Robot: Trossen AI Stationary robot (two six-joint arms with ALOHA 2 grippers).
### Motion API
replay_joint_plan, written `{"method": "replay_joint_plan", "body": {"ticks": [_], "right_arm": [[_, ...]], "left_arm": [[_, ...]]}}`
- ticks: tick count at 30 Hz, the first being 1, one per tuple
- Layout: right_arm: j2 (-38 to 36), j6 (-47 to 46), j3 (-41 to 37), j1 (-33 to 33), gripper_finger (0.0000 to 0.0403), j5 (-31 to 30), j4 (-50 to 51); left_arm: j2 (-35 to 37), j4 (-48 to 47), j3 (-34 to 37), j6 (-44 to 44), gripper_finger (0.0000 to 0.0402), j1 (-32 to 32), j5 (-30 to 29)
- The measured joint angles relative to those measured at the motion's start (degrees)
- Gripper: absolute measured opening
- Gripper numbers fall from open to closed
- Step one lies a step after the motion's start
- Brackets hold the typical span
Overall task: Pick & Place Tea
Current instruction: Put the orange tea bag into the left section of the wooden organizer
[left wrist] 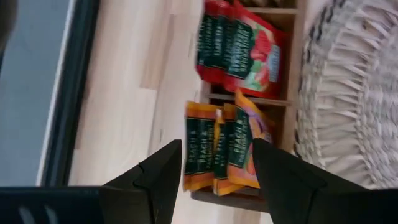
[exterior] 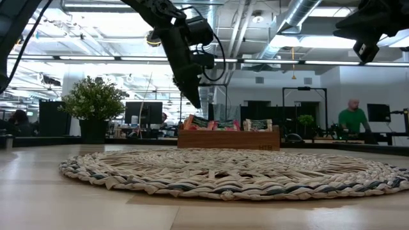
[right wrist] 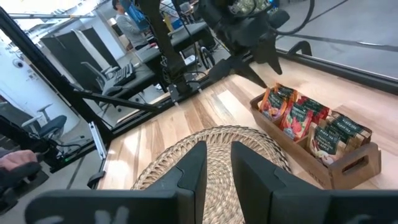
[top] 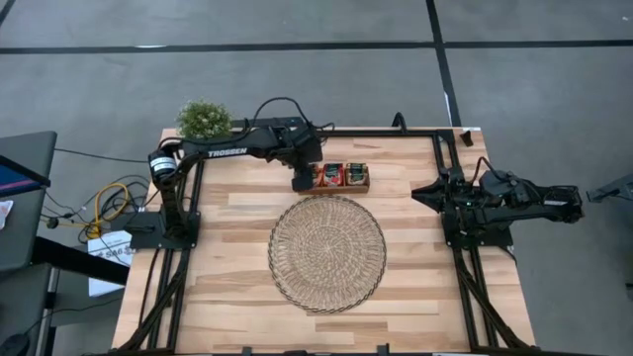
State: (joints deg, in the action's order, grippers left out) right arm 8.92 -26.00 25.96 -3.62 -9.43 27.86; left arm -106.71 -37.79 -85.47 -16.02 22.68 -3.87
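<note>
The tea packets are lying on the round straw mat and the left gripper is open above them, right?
Not quite. The tea packets stand in the wooden tray beside the round straw mat, not on it, as the high view shows. The left gripper is indeed open above them.

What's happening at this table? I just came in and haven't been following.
The left arm has reached over the wooden tray at the back of the table, and its open tool hangs just above the orange tea sachets in the end compartment, touching nothing yet. Red sachets fill the next compartment. The straw mat in front is bare. The right tool waits off to the side, holding nothing.
</note>
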Motion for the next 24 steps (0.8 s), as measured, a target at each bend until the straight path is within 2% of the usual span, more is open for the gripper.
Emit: {"method": "replay_joint_plan", "body": {"ticks": [14,24], "right_arm": [[-0.01,0.00,0.00,0.00,0.0065,-0.02,-0.02],[-0.01,0.02,0.00,0.00,0.0065,-0.04,-0.04]], "left_arm": [[-2.23,0.25,0.00,-2.83,0.0190,-0.56,-0.03],[-3.86,0.04,0.02,-2.98,0.0186,-1.73,-3.04]]}}
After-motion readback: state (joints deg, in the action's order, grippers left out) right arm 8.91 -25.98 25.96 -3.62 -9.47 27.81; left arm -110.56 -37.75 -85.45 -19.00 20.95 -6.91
